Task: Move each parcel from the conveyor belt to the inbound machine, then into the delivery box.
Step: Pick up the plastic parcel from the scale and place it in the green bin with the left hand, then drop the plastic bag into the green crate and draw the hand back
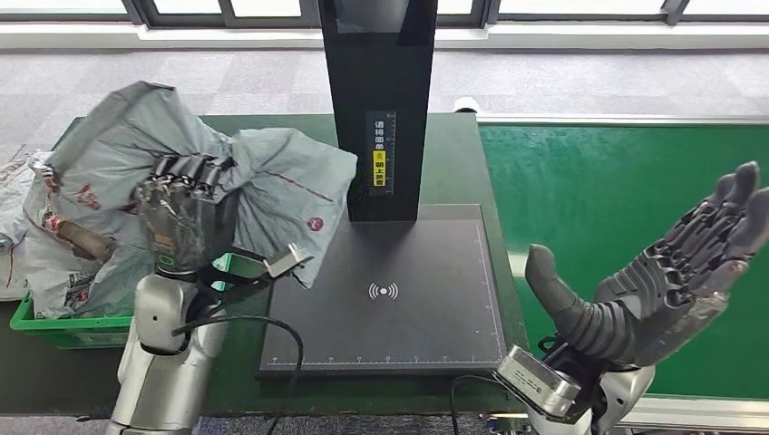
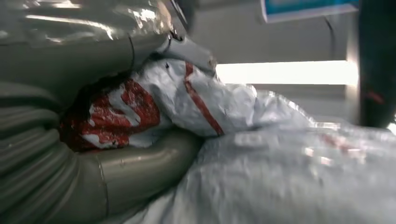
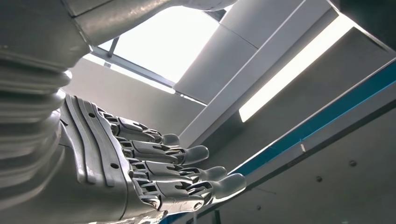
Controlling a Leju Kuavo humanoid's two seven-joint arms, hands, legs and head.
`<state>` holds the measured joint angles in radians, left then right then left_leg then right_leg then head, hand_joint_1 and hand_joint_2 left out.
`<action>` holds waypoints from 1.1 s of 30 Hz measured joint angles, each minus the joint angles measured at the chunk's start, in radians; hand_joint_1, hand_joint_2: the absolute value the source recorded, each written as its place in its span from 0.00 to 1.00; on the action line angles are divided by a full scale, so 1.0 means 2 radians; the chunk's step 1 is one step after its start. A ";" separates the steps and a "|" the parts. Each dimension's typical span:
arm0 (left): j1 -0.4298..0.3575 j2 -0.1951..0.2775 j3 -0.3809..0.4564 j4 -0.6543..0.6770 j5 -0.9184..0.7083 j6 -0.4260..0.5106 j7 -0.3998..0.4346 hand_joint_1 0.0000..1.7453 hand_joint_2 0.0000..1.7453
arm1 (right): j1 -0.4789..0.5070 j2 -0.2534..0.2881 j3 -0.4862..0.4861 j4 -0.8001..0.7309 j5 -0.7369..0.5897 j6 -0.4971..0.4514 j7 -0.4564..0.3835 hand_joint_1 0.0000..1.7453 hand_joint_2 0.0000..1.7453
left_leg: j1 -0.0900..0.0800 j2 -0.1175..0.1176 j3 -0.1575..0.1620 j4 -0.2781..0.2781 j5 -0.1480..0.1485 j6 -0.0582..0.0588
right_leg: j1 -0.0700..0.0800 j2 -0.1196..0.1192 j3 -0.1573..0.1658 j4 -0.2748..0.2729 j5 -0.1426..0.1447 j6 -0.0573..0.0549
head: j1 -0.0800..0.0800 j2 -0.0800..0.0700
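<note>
Fingers of left hand clamp grey parcel, left of frame centre, between inbound machine and delivery box. Right hand spread wide, empty, lower right. We judge risk: slack film slips from grip, parcel misses box.

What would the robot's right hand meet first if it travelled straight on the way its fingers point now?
Probably nothing: the right hand is open, palm up, fingers aimed up and outward above the green conveyor belt; depth is uncertain.
</note>
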<state>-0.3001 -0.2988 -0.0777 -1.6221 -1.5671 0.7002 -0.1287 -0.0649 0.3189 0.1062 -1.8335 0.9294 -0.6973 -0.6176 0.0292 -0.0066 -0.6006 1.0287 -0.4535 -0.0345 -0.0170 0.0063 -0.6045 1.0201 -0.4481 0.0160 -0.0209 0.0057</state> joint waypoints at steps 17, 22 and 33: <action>-0.125 0.097 0.193 0.195 -0.001 -0.001 0.127 1.00 1.00 | 0.013 0.000 -0.005 0.007 0.018 0.000 0.016 0.00 1.00 | 0.001 0.000 -0.001 0.000 0.002 -0.002 | 0.001 0.000 -0.001 0.000 0.002 -0.002 | 0.000 0.000; -0.133 0.113 0.194 0.227 -0.001 -0.001 0.147 1.00 1.00 | 0.013 0.000 -0.005 0.007 0.019 0.000 0.018 0.00 1.00 | 0.001 0.000 -0.001 0.000 0.002 -0.002 | 0.001 0.001 -0.002 0.000 0.002 -0.002 | 0.000 0.000; -0.236 0.161 0.099 0.520 -0.002 -0.102 0.282 1.00 1.00 | 0.018 0.000 -0.005 0.007 0.013 0.000 0.013 0.00 1.00 | 0.001 0.002 -0.001 0.000 0.004 -0.003 | 0.001 0.002 -0.003 0.000 0.004 -0.003 | 0.000 0.000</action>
<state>-0.7720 0.0234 0.1197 -0.5813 -1.5702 0.4959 0.4361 -0.0285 0.3185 0.0959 -1.8192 0.9561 -0.6973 -0.5910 0.0319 -0.0026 -0.6024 1.0286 -0.4464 -0.0401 -0.0144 0.0104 -0.6103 1.0204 -0.4407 0.0103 -0.0206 0.0057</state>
